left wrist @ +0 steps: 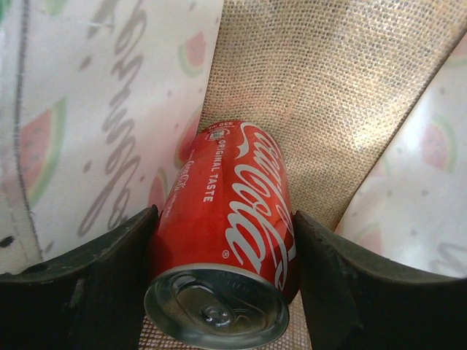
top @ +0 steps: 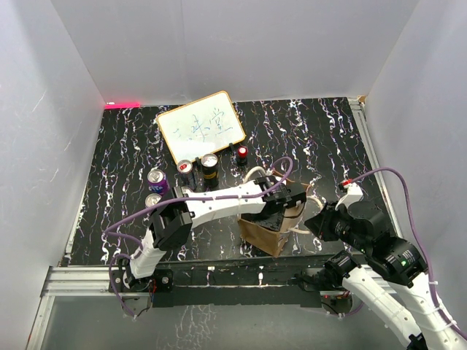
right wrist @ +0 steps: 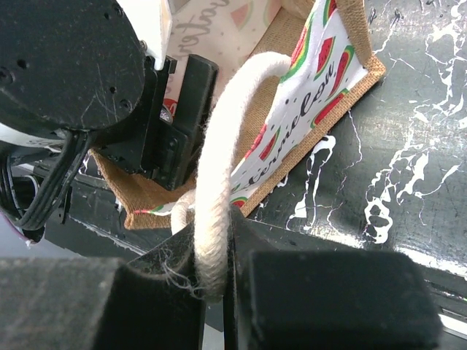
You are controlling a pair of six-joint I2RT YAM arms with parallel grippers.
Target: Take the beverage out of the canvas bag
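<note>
- The right gripper [right wrist: 219, 284] has its jaws pinched tight on one white cord handle [right wrist: 226, 146] of the canvas bag [right wrist: 332, 80]; the cord rises taut out of the fingers. This looks meant to steady the bag and pull its mouth wide so the other arm can work inside
- The bag stands on the black marbled table [top: 328, 138] just ahead of the arm bases, between the two arms. Its watermelon-print lining faces up and its burlap floor is in plain view from the left wrist
- The left gripper [left wrist: 219, 277] is reached down through the open mouth, which is why its wrist view shows only lining and burlap
- A red Coca-Cola can [left wrist: 233, 211] stands roughly upright on the burlap floor, its top end towards the wrist camera and its base pointing down
- The can sits squarely between the left fingers [left wrist: 87, 284]: one dark pad lies against each flank of it, near its top end. The jaws are open only as wide as the can and appear to have hold of it
- My reading is that the grasp is made and the lift has not begun, since the can rests low against the floor. The next move calls for a straight withdrawal through the mouth while the right arm keeps the handle out of the way
- One risk is the can catching the slack lining on the way up
</note>
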